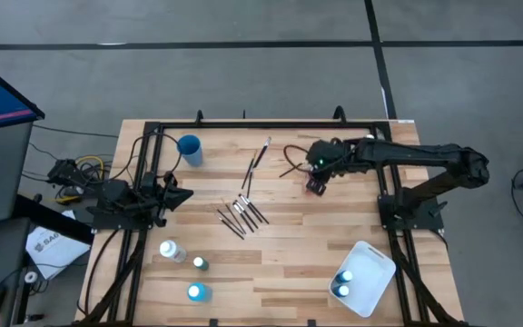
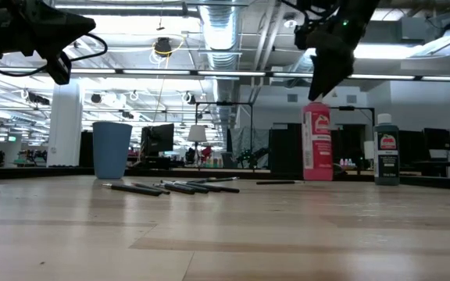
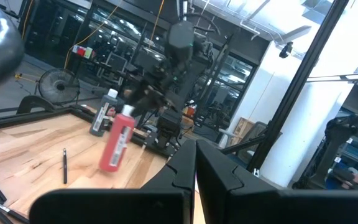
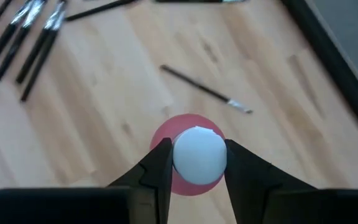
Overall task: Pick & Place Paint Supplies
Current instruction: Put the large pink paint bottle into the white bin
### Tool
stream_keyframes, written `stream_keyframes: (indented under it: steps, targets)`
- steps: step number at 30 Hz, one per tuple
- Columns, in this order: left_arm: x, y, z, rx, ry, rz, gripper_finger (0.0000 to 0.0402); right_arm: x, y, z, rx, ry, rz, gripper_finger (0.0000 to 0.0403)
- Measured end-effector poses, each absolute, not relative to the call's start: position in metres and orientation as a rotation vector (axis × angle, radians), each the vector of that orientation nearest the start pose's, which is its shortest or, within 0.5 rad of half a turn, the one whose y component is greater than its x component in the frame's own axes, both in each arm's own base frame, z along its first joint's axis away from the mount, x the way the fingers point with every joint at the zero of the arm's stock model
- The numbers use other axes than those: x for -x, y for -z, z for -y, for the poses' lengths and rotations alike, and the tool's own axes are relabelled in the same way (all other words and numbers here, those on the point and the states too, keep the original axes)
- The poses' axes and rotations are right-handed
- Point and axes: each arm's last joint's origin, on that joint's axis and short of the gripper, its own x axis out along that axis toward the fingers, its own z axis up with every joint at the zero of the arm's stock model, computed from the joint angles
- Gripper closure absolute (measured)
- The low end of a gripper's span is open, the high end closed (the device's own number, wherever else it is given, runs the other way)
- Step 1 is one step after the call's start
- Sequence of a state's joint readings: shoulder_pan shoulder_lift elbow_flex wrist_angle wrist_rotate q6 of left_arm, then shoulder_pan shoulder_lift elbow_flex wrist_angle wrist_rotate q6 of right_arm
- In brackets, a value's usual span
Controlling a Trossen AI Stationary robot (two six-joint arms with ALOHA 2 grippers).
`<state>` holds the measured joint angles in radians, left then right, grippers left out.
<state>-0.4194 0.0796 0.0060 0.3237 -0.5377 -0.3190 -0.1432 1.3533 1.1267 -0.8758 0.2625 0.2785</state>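
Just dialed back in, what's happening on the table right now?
The right gripper has its jaws closed around the pale cap of a small red paint bottle held in the air above the wooden table. The left gripper waits shut at the left side. Thin dark-handled paintbrushes lie scattered mid-table, and two blue-toned bottles already sit in the white rounded-corner tray.

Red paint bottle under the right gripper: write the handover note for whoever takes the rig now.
Right gripper: closed on the white cap of the red paint bottle, which is held in the air above the wooden table.
Left gripper: shut, empty, waiting at the left edge.
Done: two blue paint bottles lie in the white rounded-corner tray.
Left: the red bottle; white bottle, teal bottle and blue bottle near the front left; dark-handled paintbrushes scattered mid-table. The blue round cup stands at the back.
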Motion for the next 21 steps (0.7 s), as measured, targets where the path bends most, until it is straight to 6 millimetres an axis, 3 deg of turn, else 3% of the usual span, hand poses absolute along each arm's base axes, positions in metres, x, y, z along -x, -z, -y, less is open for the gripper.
stream_keyframes:
  steps: [10,21]
  targets:
    - [-0.093,-0.189,0.025,0.432,-0.082,0.239,0.0398,-0.252,-0.287,-0.010,-0.213,0.399,-0.999,0.0294]
    - [-0.093,-0.189,0.025,0.433,-0.082,0.242,0.0398,-0.220,-0.313,-0.063,-0.286,0.238,-0.886,0.0294]
